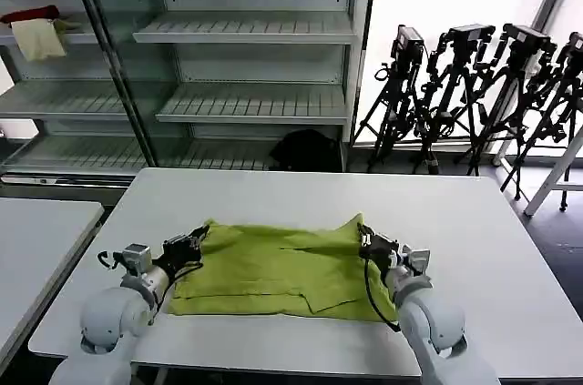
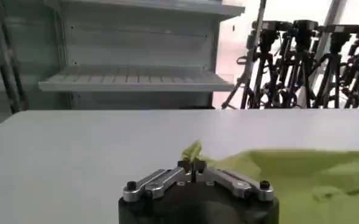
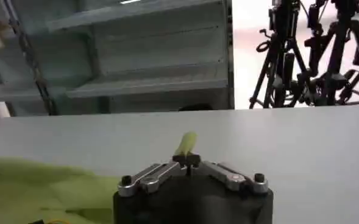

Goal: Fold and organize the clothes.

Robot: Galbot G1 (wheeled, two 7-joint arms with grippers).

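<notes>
The lime yellow-green T-shirt (image 1: 278, 268) lies partly folded on the white table (image 1: 301, 198). My left gripper (image 1: 195, 241) is shut on the shirt's far left corner, which is lifted into a small peak. A tuft of green cloth (image 2: 193, 150) pokes out past the left gripper (image 2: 192, 167), with more of the shirt (image 2: 313, 176) beside it. My right gripper (image 1: 365, 238) is shut on the far right corner, also raised. A green tip (image 3: 187, 143) sticks up from the right gripper (image 3: 187, 162), and the rest of the shirt (image 3: 39, 185) lies off to one side.
Metal shelving (image 1: 246, 103) stands behind the table, with a red cloth (image 1: 29, 15) and a cream cloth (image 1: 38, 39) on an upper shelf. Black tripods (image 1: 474, 85) lean by the window at the right. A second white table (image 1: 36, 239) stands at the left. A dark bag (image 1: 305, 150) sits on the floor.
</notes>
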